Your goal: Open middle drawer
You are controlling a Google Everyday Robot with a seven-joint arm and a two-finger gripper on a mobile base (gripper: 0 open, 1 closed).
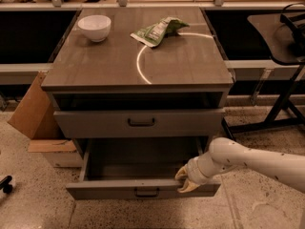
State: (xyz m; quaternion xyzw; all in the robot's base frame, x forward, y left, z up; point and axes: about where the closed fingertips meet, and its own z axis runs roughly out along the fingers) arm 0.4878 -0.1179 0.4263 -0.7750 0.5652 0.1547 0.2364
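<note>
The middle drawer (119,191) is pulled well out of the grey-brown cabinet. Its low front panel has a small dark handle (147,192) and its inside looks empty. My gripper (185,179) is at the right part of that front panel. One finger is inside the rim and one outside, closed on the panel's top edge. The white arm comes in from the right. The drawer above (141,122), with a wider handle, is nearly closed and has a dark gap over it.
A white bowl (94,26) and a green snack bag (157,30) lie on the cabinet top (119,66). A cardboard box (33,109) leans at the cabinet's left. A dark stand (286,94) is at the right. The floor is speckled.
</note>
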